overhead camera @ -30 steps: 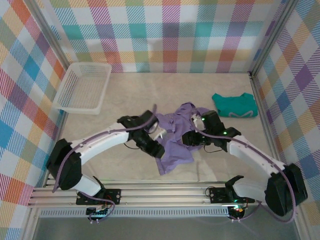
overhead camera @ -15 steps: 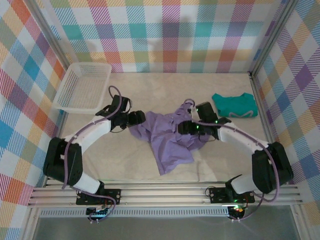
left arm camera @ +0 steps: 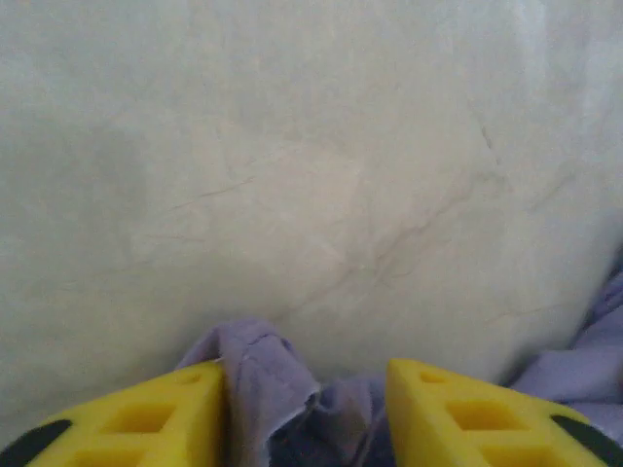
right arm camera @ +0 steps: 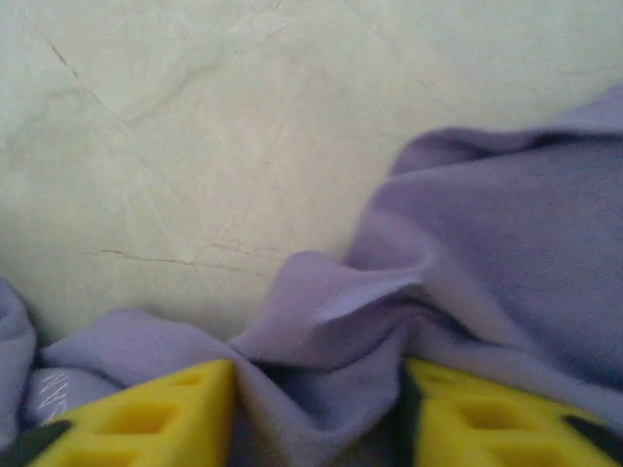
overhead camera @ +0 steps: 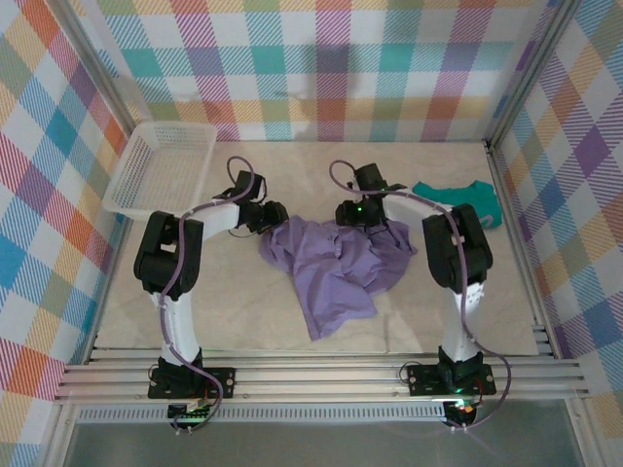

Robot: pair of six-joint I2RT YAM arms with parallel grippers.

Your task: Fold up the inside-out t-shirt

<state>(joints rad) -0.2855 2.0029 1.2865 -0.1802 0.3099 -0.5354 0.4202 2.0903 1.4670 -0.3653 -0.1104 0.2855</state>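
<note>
- The lavender t-shirt (overhead camera: 336, 265) lies crumpled at the centre of the top view. Its upper edge is drawn out sideways, and a narrow tail runs down toward the lower middle.
- A second ago that upper edge was bunched in a tight heap under both arms. Now it stretches wider between them, though the body below is still creased and overlapped.
- The left fingers (left arm camera: 156, 416) have moved from the middle of the cloth to its upper left corner. They stand partly apart, with a rumpled fold of lavender cloth lying between them.
- The right fingers (right arm camera: 146, 413) have gone to the middle of the upper edge. They too are partly open around a thick bunch of the fabric.
- I judge this to be spreading and straightening, with no fold made yet. The shirt needs flattening first.
- A teal garment (overhead camera: 472, 202) lies to the upper right, apart from the shirt, and a white basket (overhead camera: 165, 165) sits at the upper left.
- The desk (overhead camera: 243, 311) is pale and marbled with fine veins, and bright plaid walls (overhead camera: 321, 68) enclose it.
</note>
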